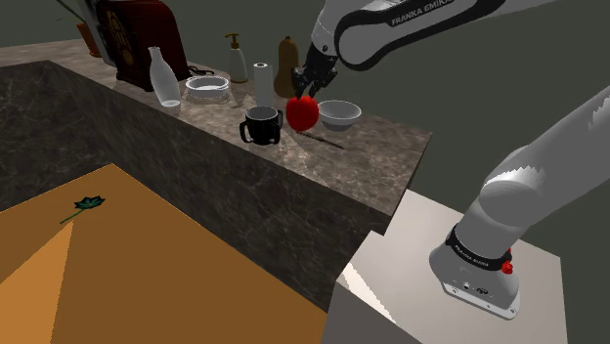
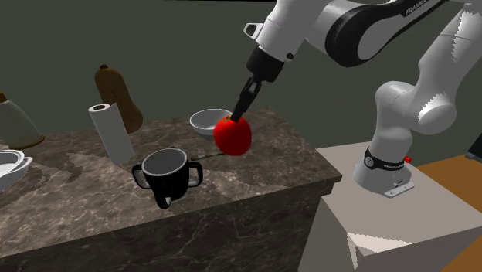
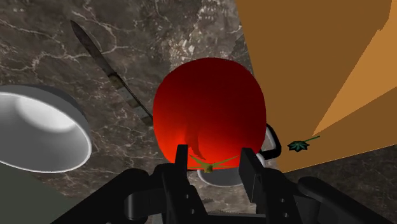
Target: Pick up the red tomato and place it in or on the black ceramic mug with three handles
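The gripper [image 1: 306,93] pinches the red tomato [image 1: 302,113] tight; the tomato hangs in the air just beside the black mug [image 1: 262,126], on the side where the white bowl [image 1: 339,115] sits; I think it must slide over the mug's open top next.

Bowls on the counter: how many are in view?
2. One white bowl stands just right of the held tomato in the shoulder view; a second bowl sits farther left, between the glass bottle and the pump bottle. The arm might hide more.
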You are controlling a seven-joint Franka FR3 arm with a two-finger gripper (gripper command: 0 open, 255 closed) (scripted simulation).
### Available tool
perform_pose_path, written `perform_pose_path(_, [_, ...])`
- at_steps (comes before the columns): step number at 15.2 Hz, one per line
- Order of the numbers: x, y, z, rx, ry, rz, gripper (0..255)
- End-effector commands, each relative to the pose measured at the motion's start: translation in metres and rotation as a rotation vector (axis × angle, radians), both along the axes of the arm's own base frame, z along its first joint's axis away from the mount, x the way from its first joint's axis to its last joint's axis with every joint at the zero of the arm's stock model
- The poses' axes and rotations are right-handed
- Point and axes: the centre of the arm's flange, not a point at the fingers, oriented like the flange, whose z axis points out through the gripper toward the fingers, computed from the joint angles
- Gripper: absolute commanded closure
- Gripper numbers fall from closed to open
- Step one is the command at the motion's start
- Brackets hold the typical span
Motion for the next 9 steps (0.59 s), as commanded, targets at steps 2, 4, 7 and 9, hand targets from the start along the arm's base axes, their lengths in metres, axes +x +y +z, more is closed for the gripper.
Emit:
perform_pose_path(2, [-0.001, 0.0, 0.017, 0.0, 0.0, 0.0, 255])
perform_pose_path(4, [-0.001, 0.0, 0.028, 0.0, 0.0, 0.0, 255])
perform_pose_path(7, [-0.001, 0.0, 0.044, 0.0, 0.0, 0.0, 255])
perform_pose_path(9, [-0.001, 0.0, 0.054, 0.0, 0.0, 0.0, 255])
